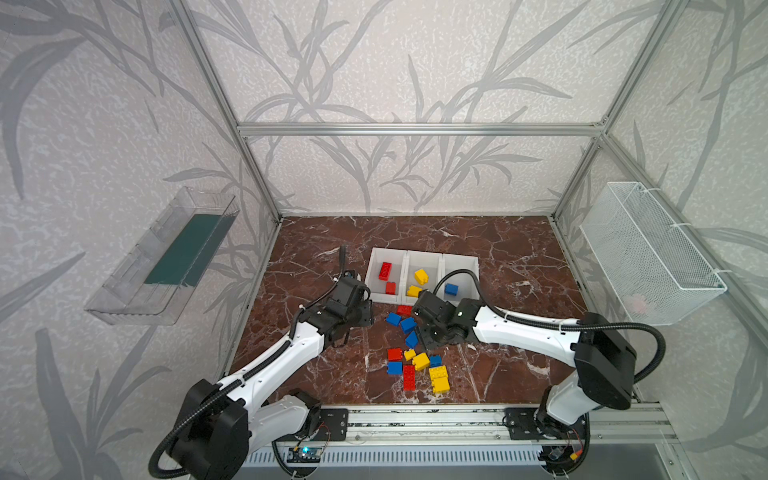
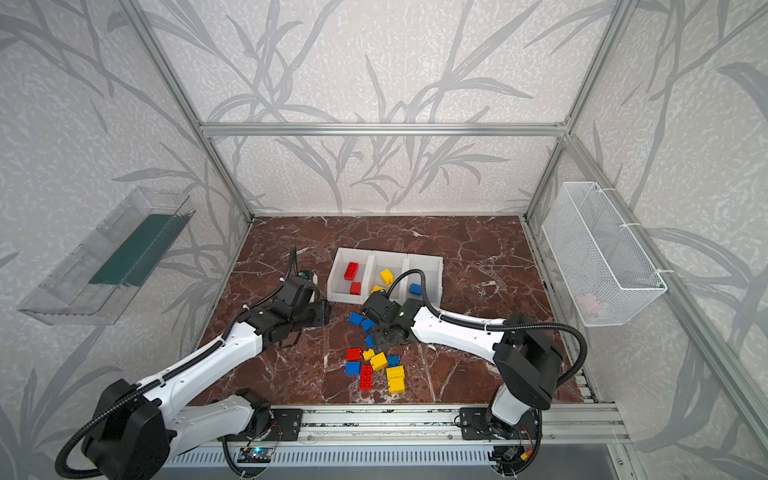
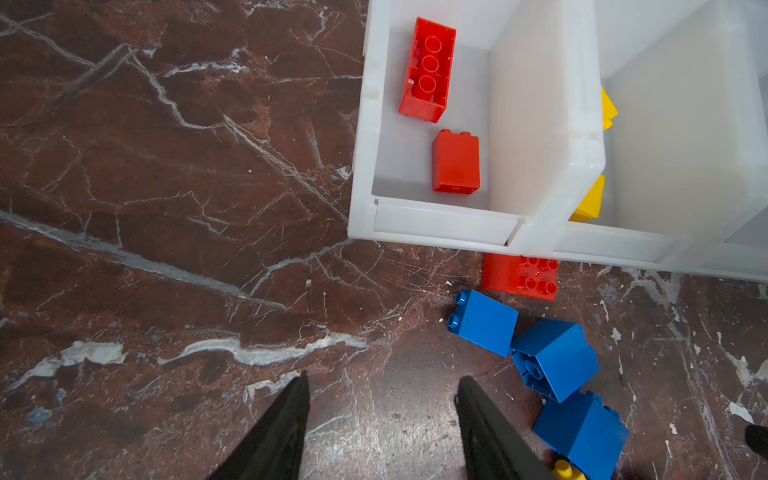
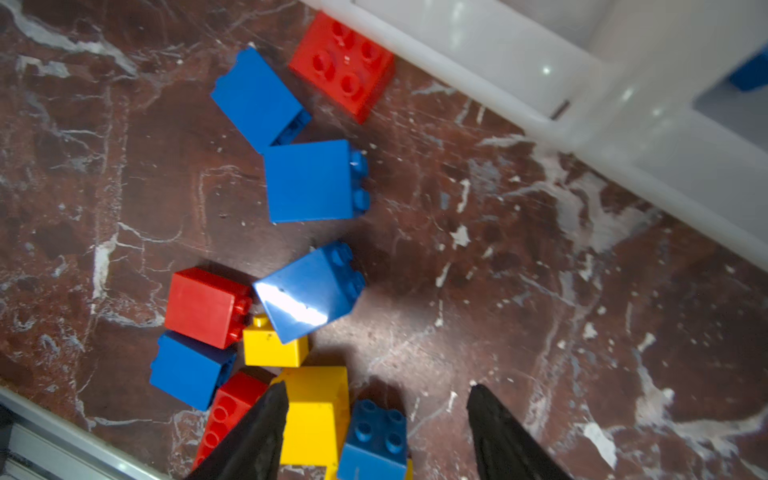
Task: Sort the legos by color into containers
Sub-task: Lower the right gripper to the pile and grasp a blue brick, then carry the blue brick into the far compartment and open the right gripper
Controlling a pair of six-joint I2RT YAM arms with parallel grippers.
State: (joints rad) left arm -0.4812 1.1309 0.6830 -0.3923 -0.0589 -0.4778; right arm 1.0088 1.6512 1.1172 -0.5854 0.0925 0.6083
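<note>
Caught mid-sort on a brown marbled tabletop (image 1: 519,266): three joined white containers (image 1: 405,259) near the middle, holding two red legos (image 1: 385,271) in the left bin, two yellow legos (image 1: 421,276) in the middle one and a single blue lego (image 1: 451,289) in the right. Found the left gripper (image 3: 382,378) over bare stone just before the red bin, jaws apart, clamped on nothing. Found the right gripper (image 4: 376,386) likewise spread and empty above the loose pile, with a yellow brick (image 4: 316,415) and a studs-up blue brick (image 4: 374,436) lying beneath, close by one finger. Left on the tabletop: a red square brick (image 1: 403,309) just beside the containers' front, three blue bricks (image 1: 408,324) in a ragged line nearer the robot, then a tight cluster (image 1: 420,361) of red, blue and yellow toward the front edge.
</note>
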